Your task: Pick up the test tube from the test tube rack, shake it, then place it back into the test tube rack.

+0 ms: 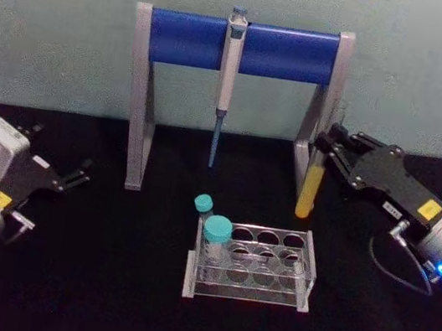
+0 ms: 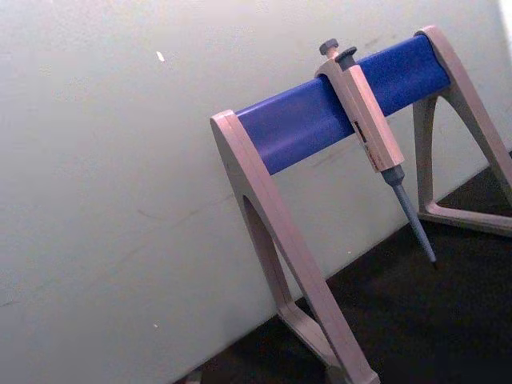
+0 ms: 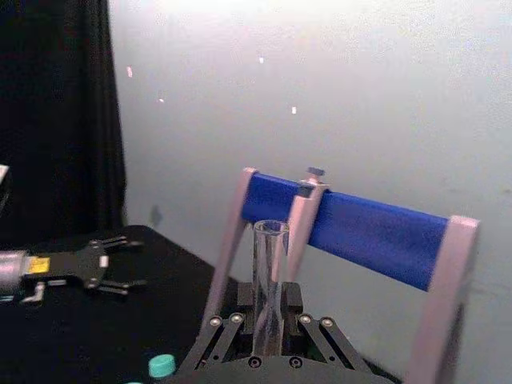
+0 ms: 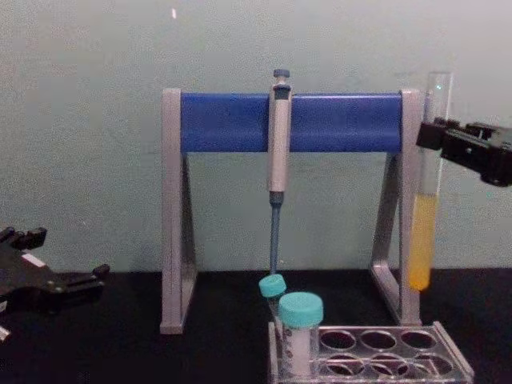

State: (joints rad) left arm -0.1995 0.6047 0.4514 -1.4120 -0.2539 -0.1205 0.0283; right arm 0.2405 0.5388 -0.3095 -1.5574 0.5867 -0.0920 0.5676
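My right gripper [image 1: 324,146] is shut on the test tube [image 1: 310,187] and holds it upright in the air, its yellow lower part hanging beside the right leg of the pipette stand. From the chest view, the test tube [image 4: 423,216] hangs above and to the right of the test tube rack [image 4: 360,354], with the right gripper [image 4: 432,138] clamped near its top. The right wrist view shows the clear tube [image 3: 270,272] between the fingers. The rack [image 1: 309,275] sits on the black table, in front of the stand. My left gripper [image 1: 77,174] rests open at the far left.
Two teal-capped tubes [image 1: 217,231] stand in the rack's left end. The grey and blue pipette stand [image 1: 183,38] spans the back, with a pipette [image 1: 230,65] hanging at its middle. A pale wall is close behind it.
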